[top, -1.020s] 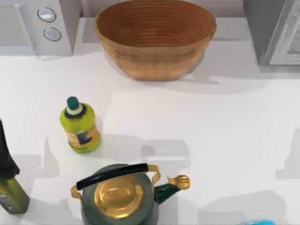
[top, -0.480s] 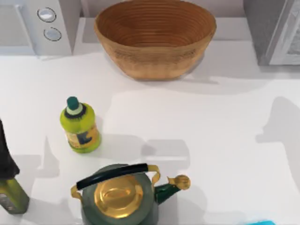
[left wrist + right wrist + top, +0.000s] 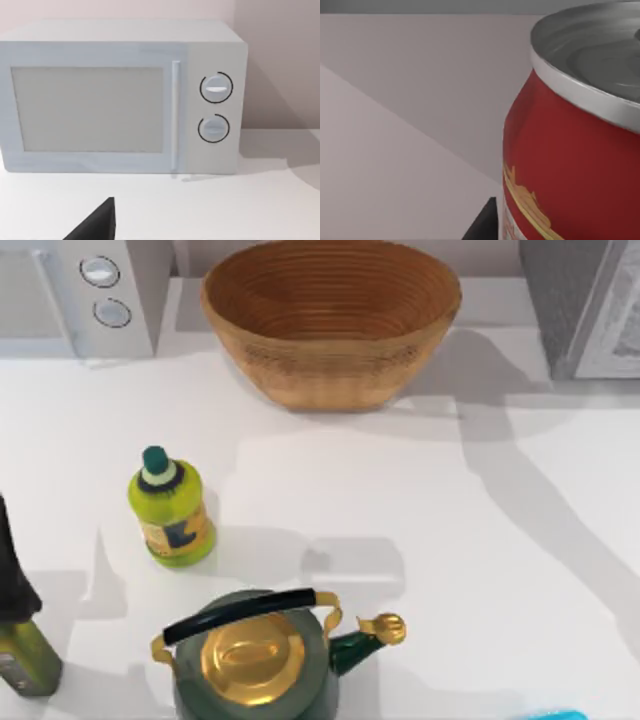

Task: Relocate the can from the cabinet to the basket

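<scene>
The red can [image 3: 570,165] with its silver top looms very close in the right wrist view, upright, with plain pale grey surfaces behind it. A dark tip of my right gripper [image 3: 482,225] shows just beside the can's side. The grey cabinet [image 3: 555,300] stands at the table's back right corner. At the back middle sits the tan woven basket [image 3: 330,320], with nothing inside. A dark tip of my left gripper [image 3: 95,225] hangs above the table, facing the white appliance.
A white appliance with two knobs [image 3: 90,295] fills the back left corner. A yellow-green bottle [image 3: 172,508] stands left of centre, a green and gold kettle [image 3: 255,660] at the front, an olive bottle [image 3: 18,640] at the left edge.
The arm's shadow on the right side of the table has swept from the front right up toward the cabinet and grown long. Nothing on the table has moved.
</scene>
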